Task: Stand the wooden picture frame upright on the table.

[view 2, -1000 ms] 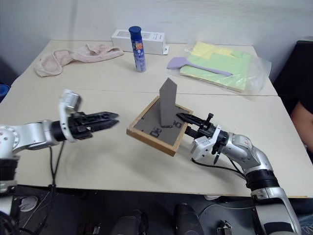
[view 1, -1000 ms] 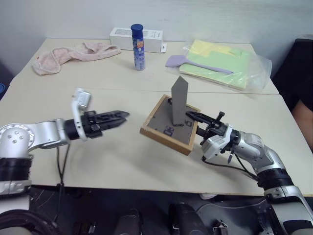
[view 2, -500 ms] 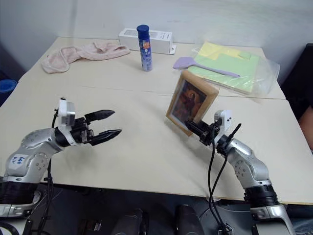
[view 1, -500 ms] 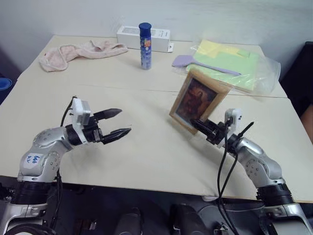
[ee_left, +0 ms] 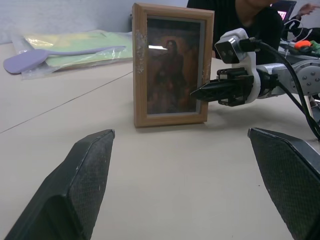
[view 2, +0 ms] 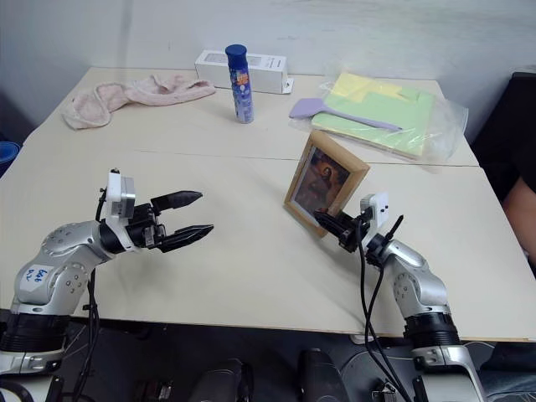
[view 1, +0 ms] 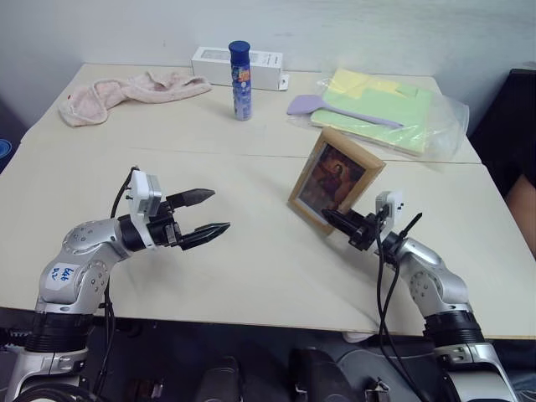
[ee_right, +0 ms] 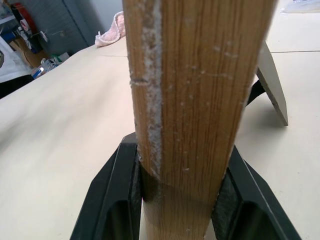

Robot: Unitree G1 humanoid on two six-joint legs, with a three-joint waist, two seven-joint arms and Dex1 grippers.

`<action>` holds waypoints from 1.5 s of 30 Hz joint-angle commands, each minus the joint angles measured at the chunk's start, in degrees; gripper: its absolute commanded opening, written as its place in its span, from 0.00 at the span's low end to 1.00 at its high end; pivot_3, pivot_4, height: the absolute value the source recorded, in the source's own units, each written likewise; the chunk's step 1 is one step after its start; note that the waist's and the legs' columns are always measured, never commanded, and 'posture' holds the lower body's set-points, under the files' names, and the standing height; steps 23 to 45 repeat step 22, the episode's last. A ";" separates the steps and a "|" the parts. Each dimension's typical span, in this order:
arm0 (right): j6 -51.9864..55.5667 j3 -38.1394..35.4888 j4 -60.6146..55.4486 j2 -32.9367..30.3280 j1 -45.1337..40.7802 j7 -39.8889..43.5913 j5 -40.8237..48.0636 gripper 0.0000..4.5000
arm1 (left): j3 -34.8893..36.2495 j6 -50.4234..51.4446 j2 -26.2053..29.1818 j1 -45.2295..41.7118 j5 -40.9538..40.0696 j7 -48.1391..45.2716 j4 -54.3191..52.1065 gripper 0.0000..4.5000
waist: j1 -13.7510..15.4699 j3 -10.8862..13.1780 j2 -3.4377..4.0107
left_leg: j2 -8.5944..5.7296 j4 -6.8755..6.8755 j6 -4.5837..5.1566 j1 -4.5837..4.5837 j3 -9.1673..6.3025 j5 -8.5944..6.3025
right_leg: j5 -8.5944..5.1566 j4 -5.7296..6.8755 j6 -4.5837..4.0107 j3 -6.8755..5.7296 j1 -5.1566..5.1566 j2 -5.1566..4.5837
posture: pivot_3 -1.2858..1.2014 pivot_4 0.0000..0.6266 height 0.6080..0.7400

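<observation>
Risk of toppling the frame (view 1: 336, 178) on the bench (view 1: 251, 260) if right tool (view 1: 328, 217), clamped on its edge, drags while releasing; left tool (view 1: 209, 213) wide open, empty.

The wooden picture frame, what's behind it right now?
Behind the wooden picture frame its grey fold-out stand reaches the table. The frame's back panel is hidden.

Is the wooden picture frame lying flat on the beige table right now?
No, the wooden picture frame stands upright on the beige table, gripped at its edge by the right pincer.
</observation>
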 commanded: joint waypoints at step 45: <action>-37.83 -9.66 -7.28 -17.61 19.57 24.34 -16.55 0.99 | 6.03 -19.40 5.75 11.35 15.69 -5.40 7.73 1.00 | 0.02 0.08 0.13 | -0.01 -0.12 0.04 -0.09 0.10 -0.03 | 0.00 -0.33 0.00 0.05 -0.14 0.04 | 0.52 0.24 1.00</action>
